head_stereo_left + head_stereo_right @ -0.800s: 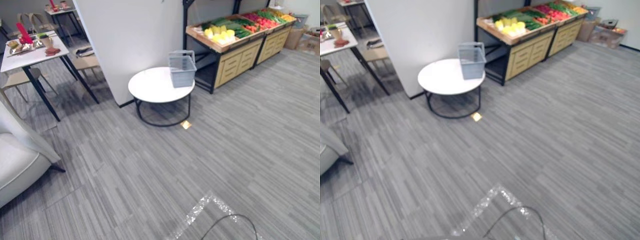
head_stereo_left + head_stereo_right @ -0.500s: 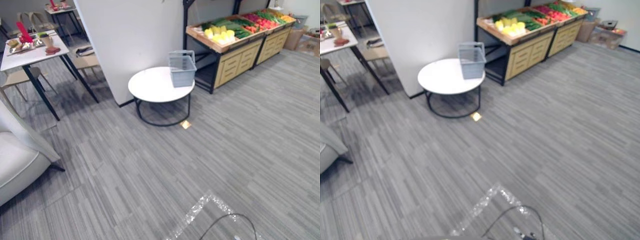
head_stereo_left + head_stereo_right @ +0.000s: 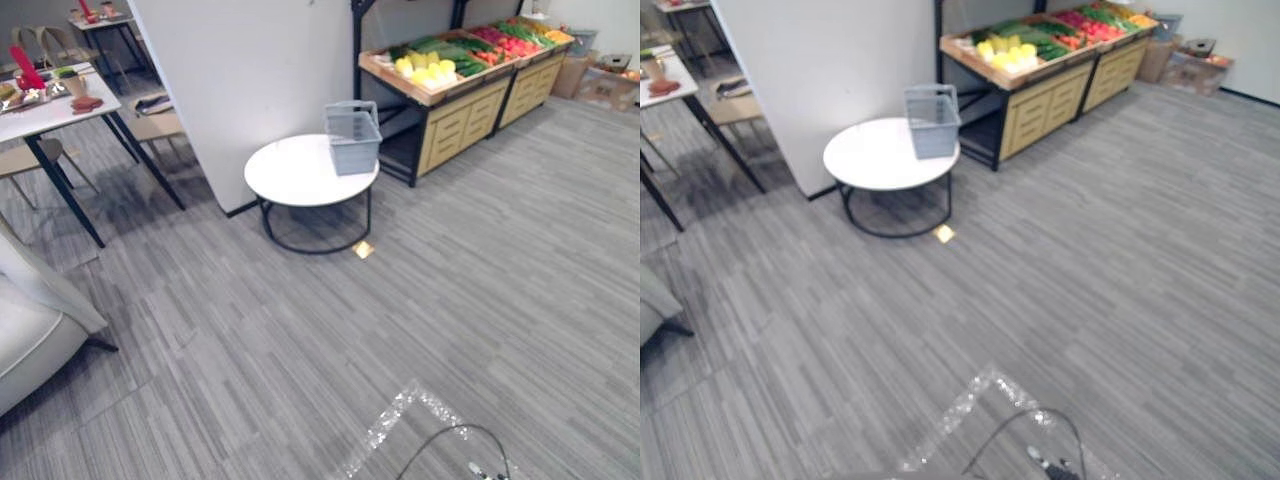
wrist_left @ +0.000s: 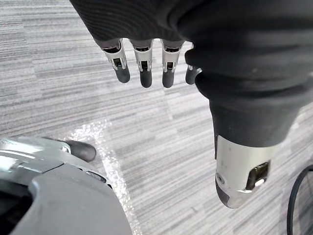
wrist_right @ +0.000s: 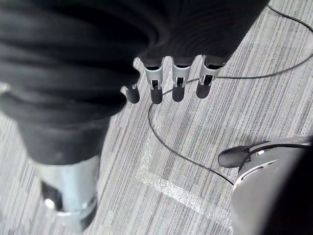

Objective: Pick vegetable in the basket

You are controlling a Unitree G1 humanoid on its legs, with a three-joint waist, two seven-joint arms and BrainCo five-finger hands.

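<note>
A grey plastic basket point(image 3: 352, 137) stands on the far right edge of a round white table point(image 3: 300, 174), also seen as the basket point(image 3: 932, 121) in the right eye view. Behind it a wooden stand point(image 3: 452, 98) carries vegetables: yellow ones point(image 3: 424, 69) in front, green ones point(image 3: 458, 52) and red ones point(image 3: 508, 40) further back. My left hand point(image 4: 146, 61) hangs over the grey floor with relaxed fingers and holds nothing. My right hand point(image 5: 178, 81) likewise hangs open above the floor, far from the basket.
A white wall panel point(image 3: 240, 70) rises behind the round table. A dining table point(image 3: 50, 105) with dishes and chairs stands at the far left, a pale sofa point(image 3: 30, 330) at the near left. A small yellow marker point(image 3: 362, 249) lies on the floor by the round table.
The whole picture has shifted slightly left, so the camera has moved. The basket, table and stand stay in place.
</note>
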